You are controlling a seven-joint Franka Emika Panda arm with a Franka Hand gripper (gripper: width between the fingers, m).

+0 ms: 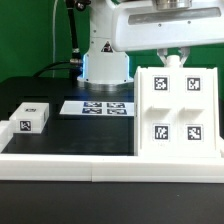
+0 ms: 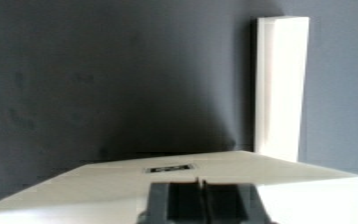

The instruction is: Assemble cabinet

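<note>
- small tagged block (image 1: pixel 30 118): lying on the black desk (image 1: pixel 45 90) at the exterior view's left, well apart from the other parts.
- marker board (image 1: pixel 100 107): lying flat near the centre.
- cabinet (image 1: pixel 178 108): standing at the exterior view's right, showing four tags.
- tool (image 1: pixel 172 58): hovering at the cabinet's top edge; cannot tell whether it is gripping.
- step, as judged: positioning the cabinet; the next move is calling for a steady hold before the block is fetched.

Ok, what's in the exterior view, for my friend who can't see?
A big white plastic box-shaped cabinet body with four black-and-white square tags stands on a black table, the robot's hand at its top edge. Toward the exterior view's left sit a small white tagged block and the flat white marker board, behind a long low white rail.
</note>
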